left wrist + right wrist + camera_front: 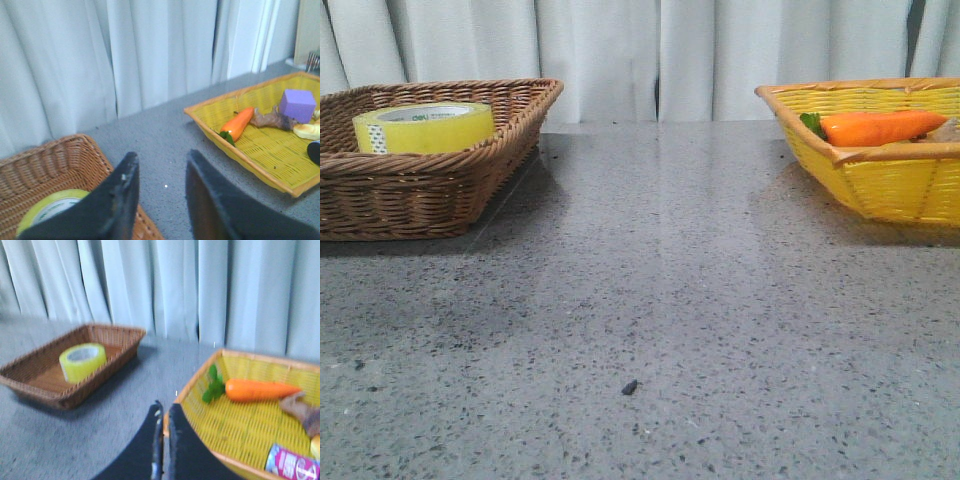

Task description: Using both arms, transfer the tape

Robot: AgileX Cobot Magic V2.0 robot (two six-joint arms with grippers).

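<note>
Left gripper: fingers apart, nothing between them, poised above the near corner of the brown basket. Right gripper: fingers together, holding nothing, poised over the near rim of the yellow basket.

Tape: one yellow roll, lying flat in the brown basket at the table's left; untouched by either gripper. White core uppermost, speckled strip on its side.

Yellow basket: at the table's right, well apart from the brown one. Holds a carrot, a purple block, a can and a knobbly brown piece beside the carrot.

Table: grey speckled stone, one small dark fleck near the front.

Step in hand, as judged: the start; pickup not yet made. Next move calls for the left gripper to descend into the brown basket and close across the roll, clearing the wicker wall, then carry it toward the middle, where the right gripper must part its fingers to receive it.
</note>
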